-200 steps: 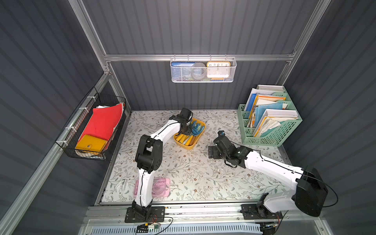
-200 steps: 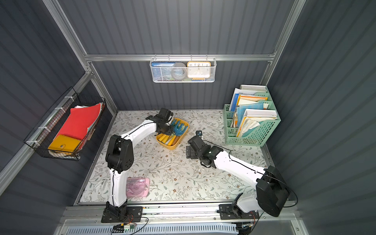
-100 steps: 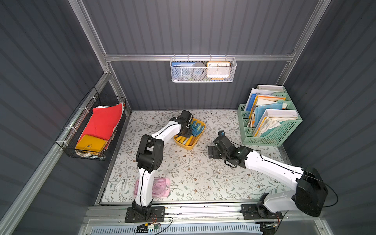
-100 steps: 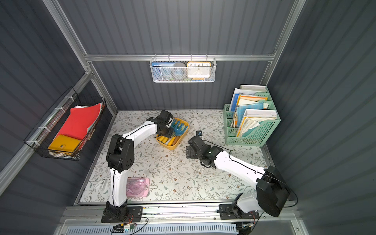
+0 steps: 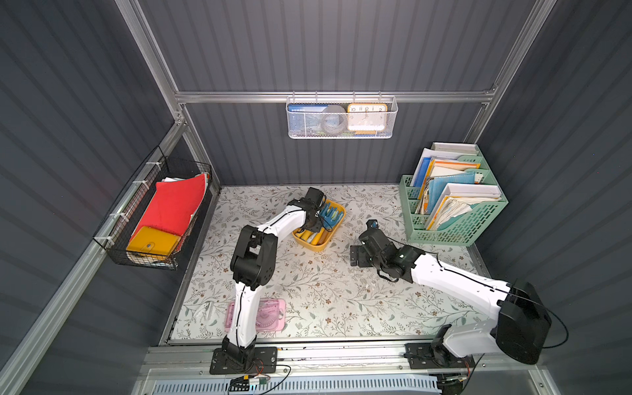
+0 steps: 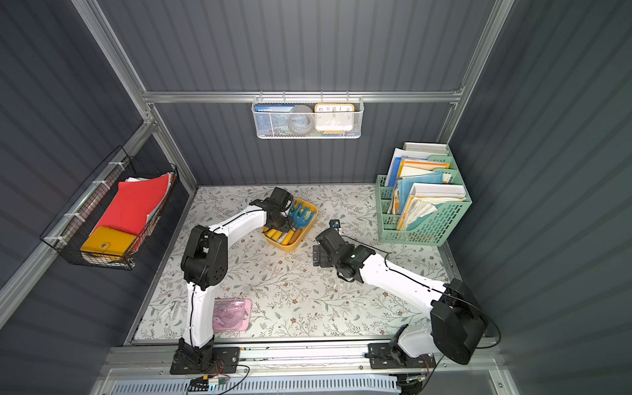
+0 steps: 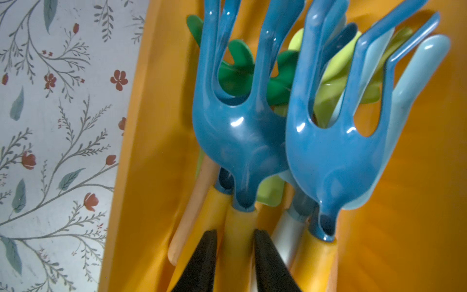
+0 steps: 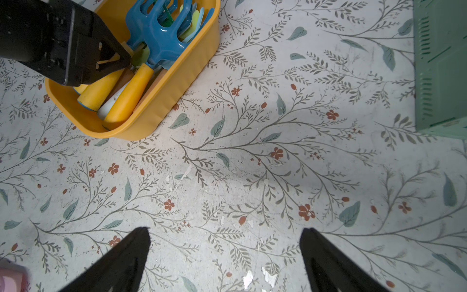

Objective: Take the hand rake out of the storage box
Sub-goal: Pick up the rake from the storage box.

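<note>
Now your left gripper (image 7: 235, 232) pinches the hand rake (image 7: 240, 141) handle.
Your right gripper (image 8: 225, 229) stands spread; storage box (image 8: 177, 83) upper left.

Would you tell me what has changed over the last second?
Very little: the left gripper barely shifted over the box, where its fingers clasp a rake by its yellow handle. The rake remains in the box; the right gripper stayed open above the table.
</note>
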{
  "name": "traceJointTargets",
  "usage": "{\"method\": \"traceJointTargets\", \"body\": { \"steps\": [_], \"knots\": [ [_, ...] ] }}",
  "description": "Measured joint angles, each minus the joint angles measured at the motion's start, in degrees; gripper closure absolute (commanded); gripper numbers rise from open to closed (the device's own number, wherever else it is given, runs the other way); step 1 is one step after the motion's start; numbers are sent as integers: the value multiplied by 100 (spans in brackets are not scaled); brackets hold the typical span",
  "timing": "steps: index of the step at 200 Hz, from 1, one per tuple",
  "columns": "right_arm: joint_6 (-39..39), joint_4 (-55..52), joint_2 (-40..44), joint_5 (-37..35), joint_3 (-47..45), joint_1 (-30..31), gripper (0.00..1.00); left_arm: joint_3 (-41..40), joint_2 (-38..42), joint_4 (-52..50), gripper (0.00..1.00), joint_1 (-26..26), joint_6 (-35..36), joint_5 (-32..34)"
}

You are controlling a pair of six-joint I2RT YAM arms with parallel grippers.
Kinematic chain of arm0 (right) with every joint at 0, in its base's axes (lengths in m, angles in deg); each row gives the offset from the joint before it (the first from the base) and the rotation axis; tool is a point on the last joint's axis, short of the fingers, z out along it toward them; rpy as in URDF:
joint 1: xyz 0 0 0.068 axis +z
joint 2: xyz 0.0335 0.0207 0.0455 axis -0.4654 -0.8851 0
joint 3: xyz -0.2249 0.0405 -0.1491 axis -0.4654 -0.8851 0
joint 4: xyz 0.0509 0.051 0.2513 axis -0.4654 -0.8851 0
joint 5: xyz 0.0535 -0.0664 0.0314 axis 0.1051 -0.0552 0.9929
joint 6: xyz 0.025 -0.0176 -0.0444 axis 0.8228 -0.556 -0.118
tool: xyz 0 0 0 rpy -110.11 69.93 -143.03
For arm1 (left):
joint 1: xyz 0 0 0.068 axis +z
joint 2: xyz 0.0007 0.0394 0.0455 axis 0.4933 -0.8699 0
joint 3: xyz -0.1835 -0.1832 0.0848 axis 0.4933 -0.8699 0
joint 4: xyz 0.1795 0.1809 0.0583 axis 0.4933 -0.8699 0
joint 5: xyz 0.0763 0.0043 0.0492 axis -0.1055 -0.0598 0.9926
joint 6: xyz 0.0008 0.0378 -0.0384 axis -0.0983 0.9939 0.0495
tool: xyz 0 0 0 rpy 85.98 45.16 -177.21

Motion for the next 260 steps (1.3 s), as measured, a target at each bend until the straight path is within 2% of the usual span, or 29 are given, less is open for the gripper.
{"method": "traceJointTargets", "body": {
  "steps": [37,111,195,260],
  "knots": [
    [13,-2,0,2,0,0,3,0,-22,26,67,-26,15,33],
    [20,-35,0,2,0,0,3,22,-219,70,78,-118,44,177],
    [20,-39,0,2,-2,0,3,468,-195,-221,79,-111,-4,282],
    [101,-44,243,-37,-35,-2,2,627,216,-470,79,-107,-170,511]
  ]
}}
